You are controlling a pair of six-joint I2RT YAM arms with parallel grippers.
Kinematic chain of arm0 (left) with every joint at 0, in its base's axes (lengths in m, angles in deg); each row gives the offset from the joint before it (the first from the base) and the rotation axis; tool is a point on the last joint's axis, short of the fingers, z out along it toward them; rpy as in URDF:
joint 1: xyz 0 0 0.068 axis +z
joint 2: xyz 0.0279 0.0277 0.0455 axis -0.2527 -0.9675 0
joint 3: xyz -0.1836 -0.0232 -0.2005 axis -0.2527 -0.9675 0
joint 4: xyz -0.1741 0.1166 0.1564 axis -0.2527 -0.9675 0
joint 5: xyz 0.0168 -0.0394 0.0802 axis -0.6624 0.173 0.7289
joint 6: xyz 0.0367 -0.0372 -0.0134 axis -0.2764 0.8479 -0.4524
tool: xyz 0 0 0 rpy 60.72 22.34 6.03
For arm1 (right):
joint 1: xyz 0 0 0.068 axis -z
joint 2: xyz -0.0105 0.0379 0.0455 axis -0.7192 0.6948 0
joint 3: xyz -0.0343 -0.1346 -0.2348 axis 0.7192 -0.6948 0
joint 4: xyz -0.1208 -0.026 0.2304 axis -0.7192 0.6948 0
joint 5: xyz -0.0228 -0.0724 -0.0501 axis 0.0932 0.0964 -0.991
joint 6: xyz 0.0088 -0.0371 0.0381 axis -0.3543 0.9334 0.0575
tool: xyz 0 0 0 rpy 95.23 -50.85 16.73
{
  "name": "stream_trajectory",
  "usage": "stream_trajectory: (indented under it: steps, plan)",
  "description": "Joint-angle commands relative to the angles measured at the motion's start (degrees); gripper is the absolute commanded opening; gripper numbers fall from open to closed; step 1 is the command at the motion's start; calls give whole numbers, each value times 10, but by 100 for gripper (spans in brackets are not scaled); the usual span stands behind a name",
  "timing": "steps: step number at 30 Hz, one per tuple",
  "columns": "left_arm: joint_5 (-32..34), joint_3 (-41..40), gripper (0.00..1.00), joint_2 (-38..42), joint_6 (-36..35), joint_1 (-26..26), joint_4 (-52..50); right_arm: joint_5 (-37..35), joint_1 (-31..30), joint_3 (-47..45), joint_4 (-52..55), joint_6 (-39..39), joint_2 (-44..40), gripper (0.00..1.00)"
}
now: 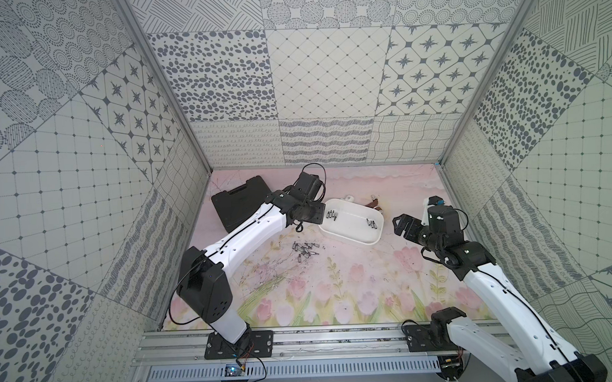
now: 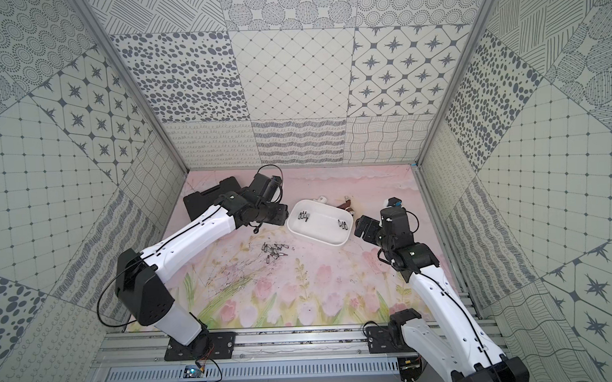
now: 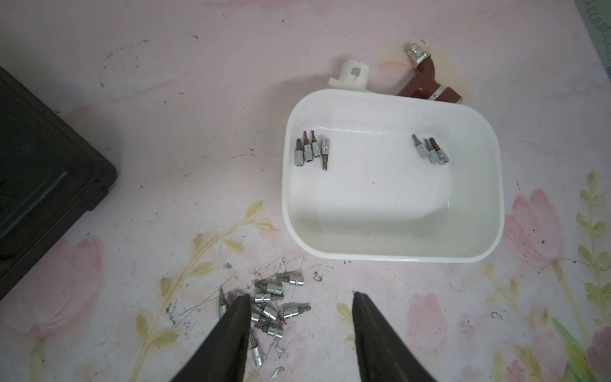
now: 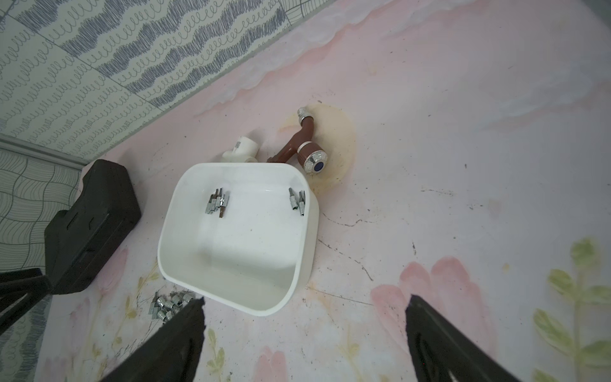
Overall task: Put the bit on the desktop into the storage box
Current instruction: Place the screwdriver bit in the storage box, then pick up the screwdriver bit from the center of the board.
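Observation:
Several silver bits (image 3: 271, 304) lie in a loose pile on the scratched tulip-print desktop (image 3: 185, 158), in front of the white storage box (image 3: 380, 205); both top views show the pile (image 1: 305, 249) (image 2: 273, 250). Inside the box are two small groups of bits, one (image 3: 312, 150) near one wall and another (image 3: 429, 152) across from it. My left gripper (image 3: 301, 295) hangs open above the desktop, one finger over the pile's edge, nothing between its jaws. My right gripper (image 4: 305, 299) is wide open and empty, right of the box (image 1: 351, 221).
A black tool case (image 1: 242, 204) lies at the back left, under the left arm. A brown tap (image 3: 426, 82) and a white pipe fitting (image 3: 352, 74) sit right behind the box. Patterned walls enclose the desktop on three sides.

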Motion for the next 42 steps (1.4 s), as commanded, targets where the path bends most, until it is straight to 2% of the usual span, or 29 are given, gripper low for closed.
stream_trajectory:
  steps: [1, 4, 12, 20, 25, 34, 42]
  plan:
    - [50, -87, 63, 90, 23, 18, 56, 62, 0, 43, 0, 6, 24, 97]
    - [53, -137, 73, 140, 36, 40, 68, 76, -4, 67, 7, 7, 42, 97]
    - [36, -236, 86, 225, 62, 96, 73, 73, -31, 110, 29, 10, 62, 95]
    - [21, -317, 90, 269, 105, 131, 85, 32, -120, 173, 74, 30, 105, 90]
    - [40, -356, 91, 290, 136, 134, 85, 5, -192, 206, 81, 31, 152, 86]
    - [40, -434, 94, 333, 191, 134, 87, -15, -303, 291, 108, 59, 293, 78]
    - [29, -489, 94, 362, 241, 134, 106, -48, -359, 394, 177, 156, 429, 72]
